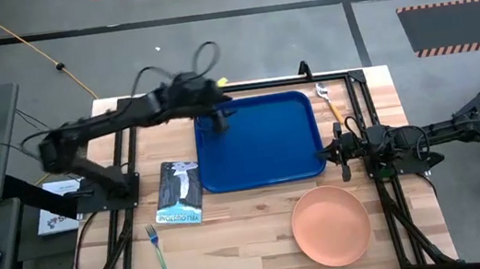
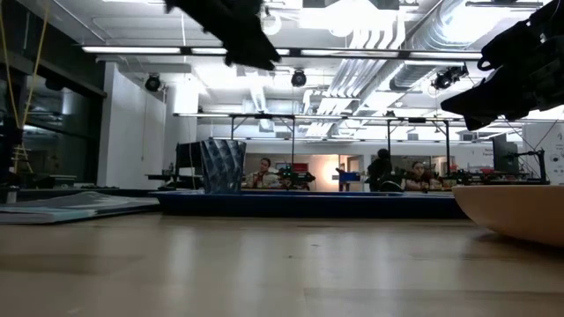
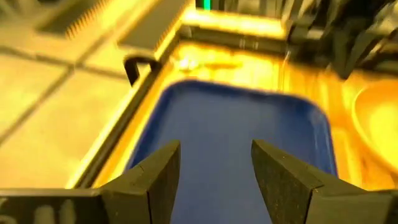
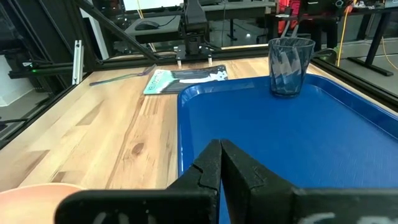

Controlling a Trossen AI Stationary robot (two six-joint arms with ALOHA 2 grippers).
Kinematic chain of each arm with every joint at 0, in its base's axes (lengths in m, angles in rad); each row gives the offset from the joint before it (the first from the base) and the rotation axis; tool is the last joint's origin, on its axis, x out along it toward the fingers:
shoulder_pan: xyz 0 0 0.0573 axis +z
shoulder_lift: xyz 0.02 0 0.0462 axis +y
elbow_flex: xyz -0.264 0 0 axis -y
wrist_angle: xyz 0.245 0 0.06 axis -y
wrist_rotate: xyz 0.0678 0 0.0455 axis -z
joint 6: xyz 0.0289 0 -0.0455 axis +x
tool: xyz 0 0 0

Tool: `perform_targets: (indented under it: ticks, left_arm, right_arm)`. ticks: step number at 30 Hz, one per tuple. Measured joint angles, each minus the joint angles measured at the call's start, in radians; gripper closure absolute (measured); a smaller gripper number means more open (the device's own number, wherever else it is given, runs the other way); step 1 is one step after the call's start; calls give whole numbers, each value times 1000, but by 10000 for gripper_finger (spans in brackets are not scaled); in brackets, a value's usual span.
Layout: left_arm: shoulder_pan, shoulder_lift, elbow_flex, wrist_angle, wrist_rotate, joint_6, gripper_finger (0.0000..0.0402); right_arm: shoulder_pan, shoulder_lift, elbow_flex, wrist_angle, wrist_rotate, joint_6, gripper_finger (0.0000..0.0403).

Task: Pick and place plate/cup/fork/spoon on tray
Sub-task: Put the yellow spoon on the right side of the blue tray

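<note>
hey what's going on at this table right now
The cup already stands upright on the blue tray, near its far left corner. The left gripper hovers open and empty above the tray. The right gripper waits shut at the tray's right edge. The plate, fork and spoon are off the tray, on the table.

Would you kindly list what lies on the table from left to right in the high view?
fork → dark packet → cup standing on the blue tray → plate → spoon
</note>
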Motion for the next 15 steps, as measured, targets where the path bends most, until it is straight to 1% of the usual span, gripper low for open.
perform_targets:
  ticks: [4,8,12,15]
  left_arm:
    - [-21,-218,-225,213,-3,-17,215]
    - [-57,-415,-426,413,-3,-19,215]
    - [-79,-568,-593,591,-2,-39,216]
    - [-86,-648,-686,655,-2,-53,216]
  right_arm:
    - [0,0,0,0,0,0,402]
    - [0,0,0,0,0,0,402]
    - [0,0,0,0,1,0,402]
    - [0,0,0,0,1,0,402]
